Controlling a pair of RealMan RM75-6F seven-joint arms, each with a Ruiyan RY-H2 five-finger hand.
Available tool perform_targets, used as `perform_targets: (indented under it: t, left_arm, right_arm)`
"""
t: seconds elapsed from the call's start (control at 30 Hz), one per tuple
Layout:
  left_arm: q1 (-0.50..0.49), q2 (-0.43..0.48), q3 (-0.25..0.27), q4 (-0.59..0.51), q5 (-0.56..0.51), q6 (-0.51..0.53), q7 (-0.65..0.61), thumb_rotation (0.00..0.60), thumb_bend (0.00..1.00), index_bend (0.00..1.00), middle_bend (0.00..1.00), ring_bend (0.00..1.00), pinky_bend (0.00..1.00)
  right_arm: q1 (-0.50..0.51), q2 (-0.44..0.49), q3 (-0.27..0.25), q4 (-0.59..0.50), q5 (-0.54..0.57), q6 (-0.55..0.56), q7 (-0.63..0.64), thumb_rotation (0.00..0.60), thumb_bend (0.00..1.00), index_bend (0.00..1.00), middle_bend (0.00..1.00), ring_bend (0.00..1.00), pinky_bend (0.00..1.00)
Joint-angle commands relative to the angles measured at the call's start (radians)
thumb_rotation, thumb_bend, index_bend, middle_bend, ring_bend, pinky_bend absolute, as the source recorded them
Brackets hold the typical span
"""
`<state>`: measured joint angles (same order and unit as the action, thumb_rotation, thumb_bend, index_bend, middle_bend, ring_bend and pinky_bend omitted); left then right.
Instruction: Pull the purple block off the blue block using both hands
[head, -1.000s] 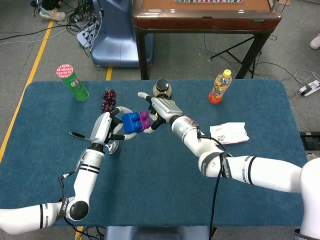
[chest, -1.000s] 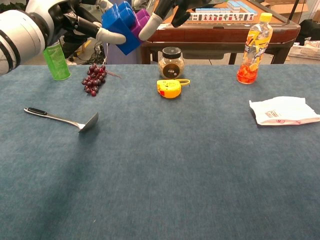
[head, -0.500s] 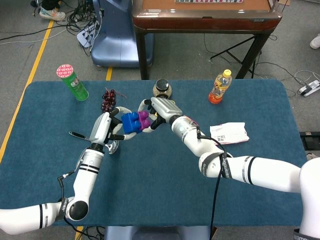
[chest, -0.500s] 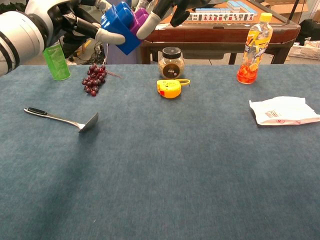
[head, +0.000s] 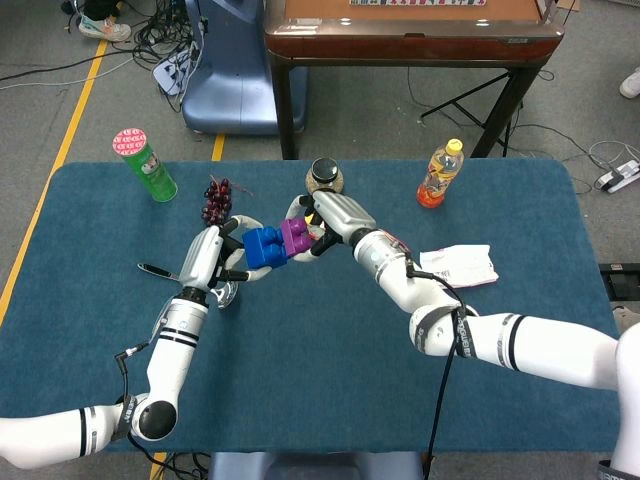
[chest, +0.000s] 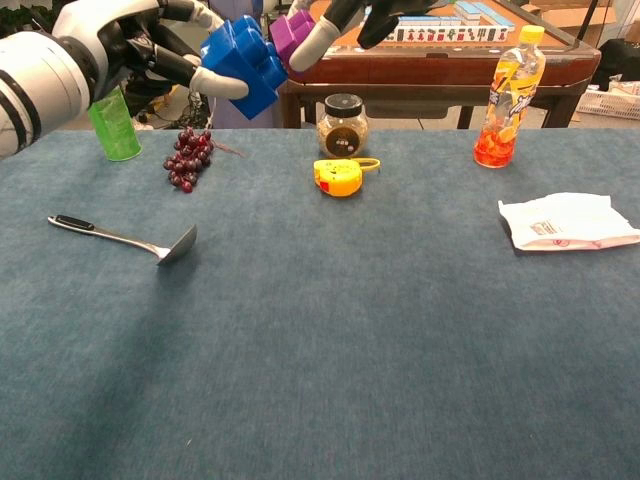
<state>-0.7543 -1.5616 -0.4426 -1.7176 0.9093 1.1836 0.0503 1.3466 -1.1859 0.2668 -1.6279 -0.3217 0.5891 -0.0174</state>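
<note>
— While both hands are up off the surface (chest: 330, 330), what does each one hold?

— The left hand (head: 212, 256) grasps the blue block (head: 262, 247), fingers wrapped round its near and far sides. The right hand (head: 335, 217) pinches the purple block (head: 296, 235) from the other end. Both blocks hang in the air above the blue-green cloth, roughly over the middle of its far half.

— Are the blocks apart?

— In the chest view a thin gap seems to show between the blue block (chest: 240, 62) and the purple block (chest: 291, 28), the purple one sitting a little higher and to the right. From the head view they look just beside each other, perhaps touching at a corner. I'd judge the pull is at or just past the point of separation, though I cannot say the studs are fully clear.

— So what's left?

— Drawing the two hands further apart until daylight shows plainly between the blocks. Nothing has been set down.

— Anything readable nearby?

— Little. The orange drink bottle (chest: 504, 97) has a label, but its print is too small to read. The white packet (chest: 565, 221) carries faint marks, also illegible. The green can (head: 146, 165) with the pink lid, the jar (chest: 343, 123), the yellow tape measure (chest: 340, 176), the grapes (chest: 187, 158) and the spoon (chest: 125, 239) show no words I can make out.
</note>
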Motion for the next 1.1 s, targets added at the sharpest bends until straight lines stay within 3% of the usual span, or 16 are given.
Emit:
perform_targets:
  t: [0.03,0.23,0.43,0.57,0.73,0.8,0.9,0.97,1.07,1.1]
  left_arm:
    - [0.0,0.0,0.009,0.007,0.004,-0.004,0.008,0.6,0.17,0.7,0.98,0.93,1.0]
    - [-0.005,0.025,0.053,0.022,-0.005,-0.048,0.067,0.6,0.17,0.7,0.98,0.93,1.0]
    - [-0.032,0.081,0.142,0.022,-0.065,-0.169,0.19,0.6,0.17,0.69,0.98,0.92,1.0]
    - [-0.048,0.069,0.196,0.049,-0.067,-0.196,0.252,0.6,0.17,0.67,0.98,0.92,1.0]
    - [-0.061,0.027,0.247,0.098,-0.052,-0.204,0.306,0.6,0.17,0.65,0.97,0.91,1.0]
    - [-0.065,0.014,0.263,0.113,-0.049,-0.205,0.328,0.6,0.17,0.64,0.97,0.91,1.0]
    - [-0.07,0.003,0.278,0.126,-0.051,-0.204,0.359,0.6,0.17,0.57,0.97,0.9,1.0]
    - [-0.076,0.003,0.29,0.13,-0.065,-0.206,0.395,0.6,0.16,0.44,0.96,0.9,1.0]
    - [-0.084,0.003,0.298,0.128,-0.089,-0.194,0.445,0.6,0.08,0.23,0.95,0.89,1.0]
    - [-0.085,0.003,0.298,0.126,-0.096,-0.189,0.455,0.6,0.06,0.17,0.95,0.89,1.0]
  right_arm:
    - [-0.011,0.013,-0.006,-0.008,-0.007,-0.001,0.004,0.6,0.26,0.61,1.0,1.0,1.0]
    - [-0.048,0.051,-0.043,-0.034,-0.032,0.002,-0.003,0.6,0.26,0.61,1.0,1.0,1.0]
    - [-0.041,0.056,-0.174,-0.054,-0.055,0.062,-0.146,0.6,0.25,0.61,1.0,1.0,1.0]
    - [-0.022,0.019,-0.26,-0.067,-0.042,0.145,-0.278,0.6,0.24,0.61,1.0,1.0,1.0]
    - [-0.015,-0.044,-0.316,-0.072,-0.013,0.212,-0.391,0.6,0.23,0.59,0.98,0.98,1.0]
    - [-0.015,-0.062,-0.326,-0.068,-0.002,0.218,-0.42,0.6,0.21,0.55,0.97,0.97,1.0]
    - [-0.019,-0.078,-0.326,-0.062,0.005,0.216,-0.438,0.6,0.11,0.42,0.96,0.96,1.0]
    - [-0.02,-0.079,-0.324,-0.06,0.015,0.208,-0.447,0.6,0.02,0.26,0.94,0.95,1.0]
    - [-0.016,-0.072,-0.324,-0.067,0.035,0.201,-0.464,0.6,0.0,0.05,0.92,0.93,0.99]
    - [-0.016,-0.068,-0.323,-0.071,0.039,0.2,-0.468,0.6,0.0,0.03,0.91,0.92,0.99]
